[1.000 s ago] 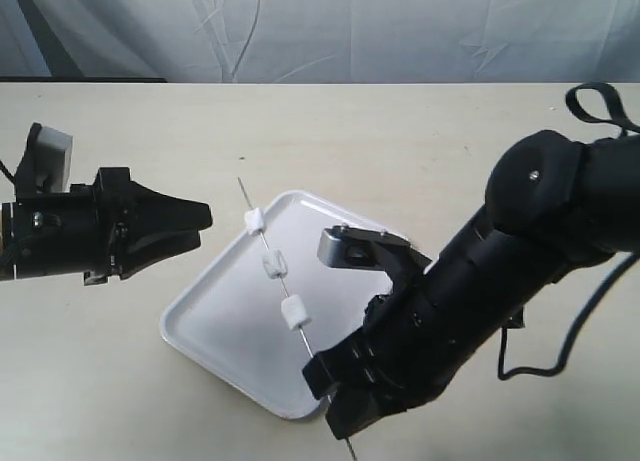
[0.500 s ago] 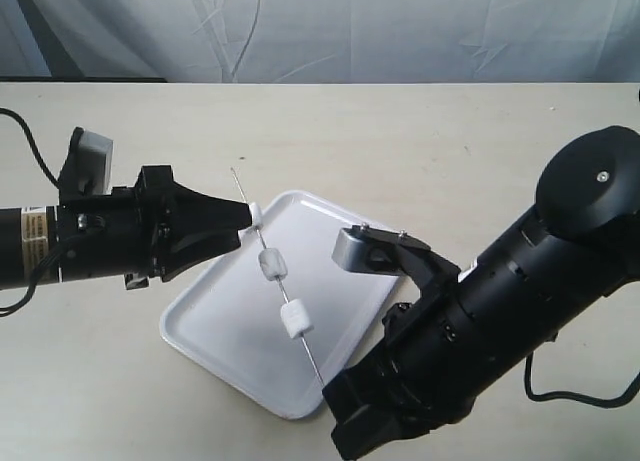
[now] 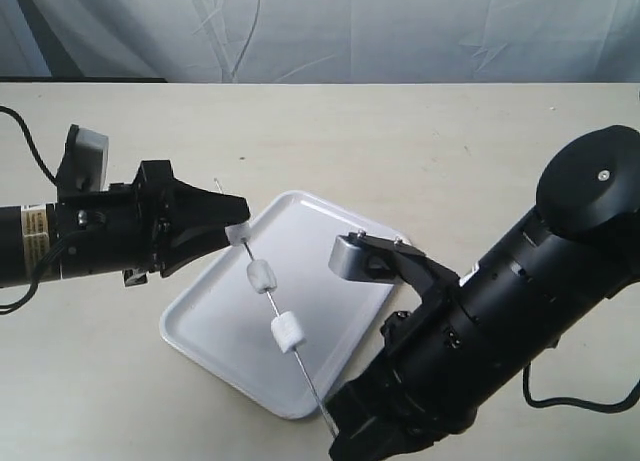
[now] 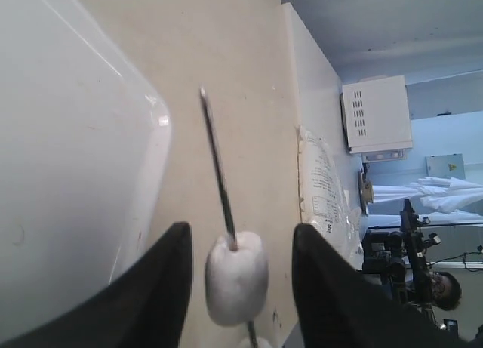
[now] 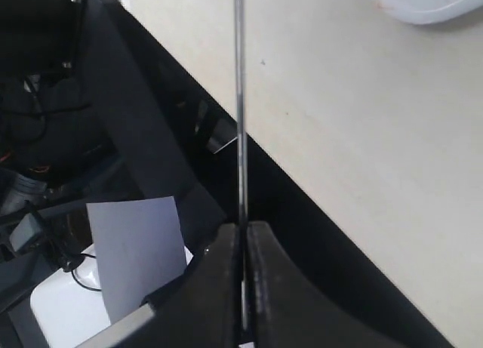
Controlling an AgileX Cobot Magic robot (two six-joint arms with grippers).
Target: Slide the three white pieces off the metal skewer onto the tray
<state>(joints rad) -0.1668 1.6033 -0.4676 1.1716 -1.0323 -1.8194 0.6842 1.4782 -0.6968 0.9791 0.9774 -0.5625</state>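
Step in hand: stripping the first piece. Right gripper point(image 5: 243, 238) is pinching the metal skewer point(image 3: 303, 371) at its lower end, holding it slanted over the tray point(image 3: 330, 231) with the three white pieces point(image 3: 260, 275) threaded on. Left gripper point(image 4: 239, 235) is straddling the top white piece point(image 4: 236, 276), jaws spread, apparently not touching it. Next, probably: closing lightly, then drawing toward the point.

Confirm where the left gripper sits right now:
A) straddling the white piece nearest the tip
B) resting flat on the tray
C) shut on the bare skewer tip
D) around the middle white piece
A: in the left wrist view the left gripper has a finger on each side of the white piece nearest the tip, with a narrow gap on both sides, and the metal skewer runs on bare beyond it.
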